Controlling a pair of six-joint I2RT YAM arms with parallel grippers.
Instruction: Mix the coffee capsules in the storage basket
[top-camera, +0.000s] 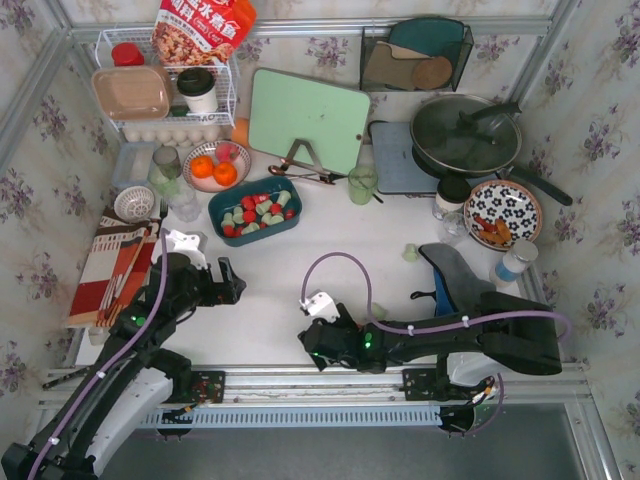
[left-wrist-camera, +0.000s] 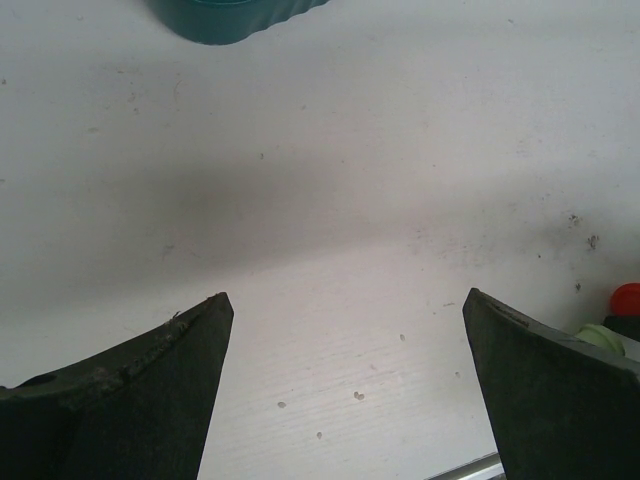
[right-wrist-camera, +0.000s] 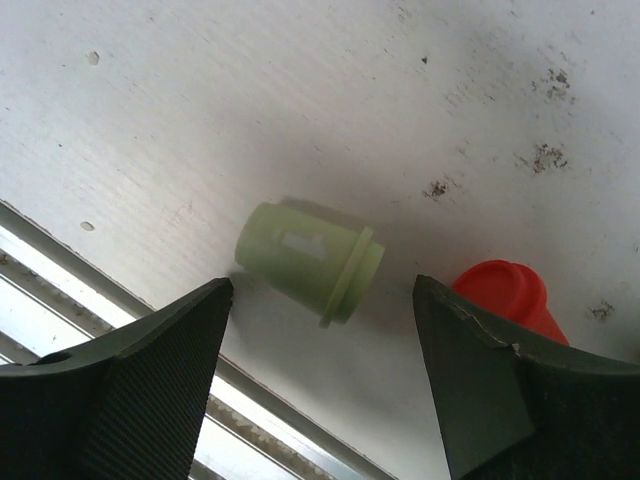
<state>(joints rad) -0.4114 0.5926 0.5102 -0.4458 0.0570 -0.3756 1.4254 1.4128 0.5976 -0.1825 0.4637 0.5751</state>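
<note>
The storage basket (top-camera: 265, 238), full of red and green coffee capsules (top-camera: 258, 212), sits left of centre on the table (top-camera: 330, 240). The left gripper (left-wrist-camera: 346, 298) gapes near its rim. Only the right wrist view shows a green capsule (right-wrist-camera: 300, 262) lying untouched between the parted jaws of the right gripper (right-wrist-camera: 322, 290), with a red capsule (right-wrist-camera: 505, 292) beside it.

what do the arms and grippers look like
The left arm and right arm are mostly black, with green lights and a white block at each wrist. A lilac cable runs along each, held by white ties. The left gripper and right gripper each have two dark wedge-shaped fingers, ribbed inside on the right.
</note>
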